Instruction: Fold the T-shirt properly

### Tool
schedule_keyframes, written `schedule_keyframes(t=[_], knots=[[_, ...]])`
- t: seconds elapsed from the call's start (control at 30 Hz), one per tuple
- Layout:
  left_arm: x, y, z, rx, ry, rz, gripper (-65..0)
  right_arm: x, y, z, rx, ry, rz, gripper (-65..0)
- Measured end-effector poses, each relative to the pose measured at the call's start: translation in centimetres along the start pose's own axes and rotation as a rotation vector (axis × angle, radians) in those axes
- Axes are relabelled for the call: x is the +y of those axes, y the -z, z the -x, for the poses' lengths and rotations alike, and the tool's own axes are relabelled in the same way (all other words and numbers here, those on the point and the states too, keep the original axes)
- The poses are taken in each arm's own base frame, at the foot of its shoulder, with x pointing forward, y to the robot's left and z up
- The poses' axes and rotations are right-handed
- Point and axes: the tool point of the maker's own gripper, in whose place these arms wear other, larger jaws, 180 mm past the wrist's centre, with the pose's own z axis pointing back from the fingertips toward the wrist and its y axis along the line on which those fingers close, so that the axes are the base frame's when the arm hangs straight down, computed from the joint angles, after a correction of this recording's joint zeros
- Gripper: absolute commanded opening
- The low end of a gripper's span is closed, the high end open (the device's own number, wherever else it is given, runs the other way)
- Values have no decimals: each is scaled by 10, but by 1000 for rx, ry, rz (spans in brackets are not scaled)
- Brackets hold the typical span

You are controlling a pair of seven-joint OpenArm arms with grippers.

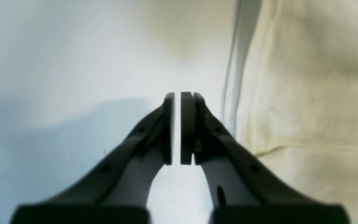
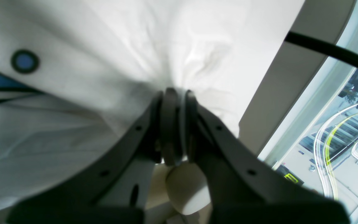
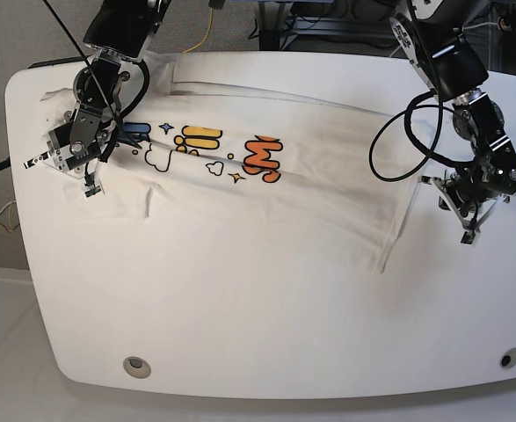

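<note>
The white T-shirt (image 3: 266,220) lies spread across the table with its colourful print (image 3: 240,151) facing up toward the back. In the base view my right gripper (image 3: 89,183) sits at the shirt's left end. The right wrist view shows this gripper (image 2: 176,91) shut on a bunched pinch of T-shirt (image 2: 104,46) cloth, near a blue dot (image 2: 25,61) of the print. My left gripper (image 3: 468,233) hangs over bare table just right of the shirt's right edge. In the left wrist view the left gripper (image 1: 177,95) is shut to a thin slit with nothing in it, and the T-shirt (image 1: 306,93) lies to its right.
The white table (image 3: 240,334) has a round hole near each front corner (image 3: 135,365) (image 3: 505,358). A black cable (image 3: 398,149) loops from the left arm over the shirt's right end. A grey post (image 2: 291,77) and a window show past the right gripper.
</note>
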Motion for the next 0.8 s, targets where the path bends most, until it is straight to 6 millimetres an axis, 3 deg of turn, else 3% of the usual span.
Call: schedule_keyframes(t=[0.17, 0.33, 0.57, 0.8], knots=[[-7, 2, -10, -26, 28, 11, -387, -2, -1, -3, -7, 3, 3, -632], [-10, 0, -35, -119, 39, 17, -269, -2, -2, -5, -12, 6, 2, -632], [-14, -2, -56, -186, 66, 23, -269, 3, -4, -12, -29, 13, -12, -632], [-32, 9, -83, -265, 81, 85, -269, 4, -5, -14, -31, 14, -15, -632]])
